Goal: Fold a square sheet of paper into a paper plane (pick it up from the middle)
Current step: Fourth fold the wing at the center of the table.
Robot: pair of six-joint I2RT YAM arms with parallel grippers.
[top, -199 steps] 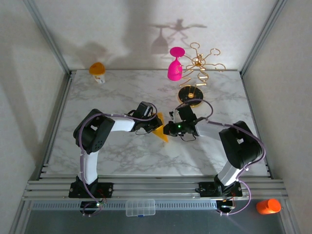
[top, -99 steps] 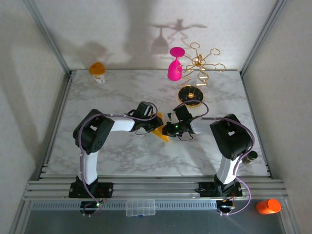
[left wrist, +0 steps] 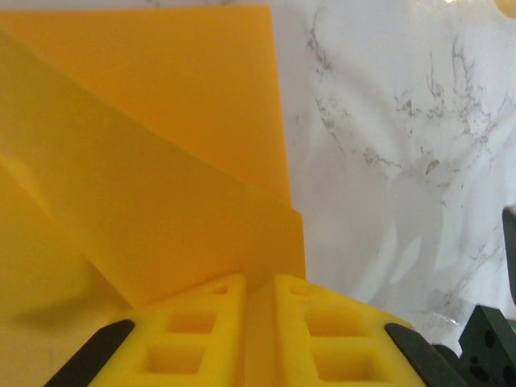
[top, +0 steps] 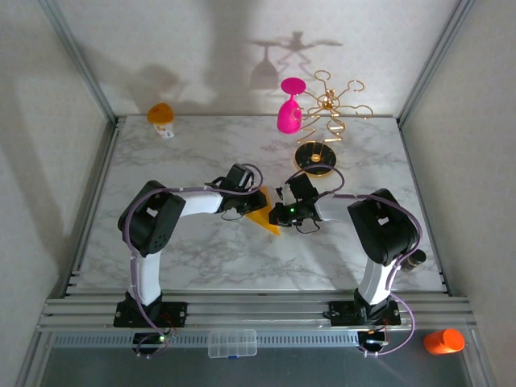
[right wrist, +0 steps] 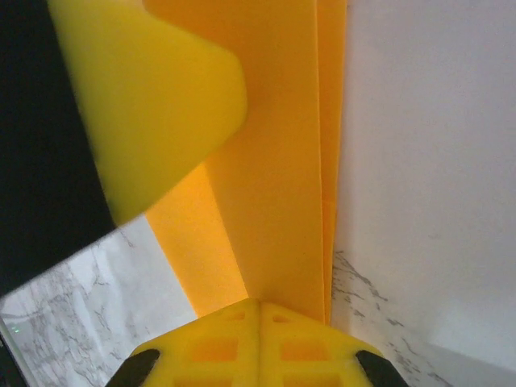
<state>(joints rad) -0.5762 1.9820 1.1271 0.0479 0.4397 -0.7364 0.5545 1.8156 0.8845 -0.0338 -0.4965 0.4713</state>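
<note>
The folded yellow-orange paper (top: 266, 218) was near the middle of the marble table (top: 193, 153), between the 2 arms. The left gripper (left wrist: 260, 284) had its 2 yellow fingers close together, slightly parted over the paper. The right gripper (right wrist: 258, 306) was closed tight on the paper from the other side. Long layered folds ran along the paper.

White marble table (top: 193, 161); plain pale walls (top: 161, 40); aluminium frame posts (top: 81, 60); sharp shadows (top: 266, 68) on back wall.
</note>
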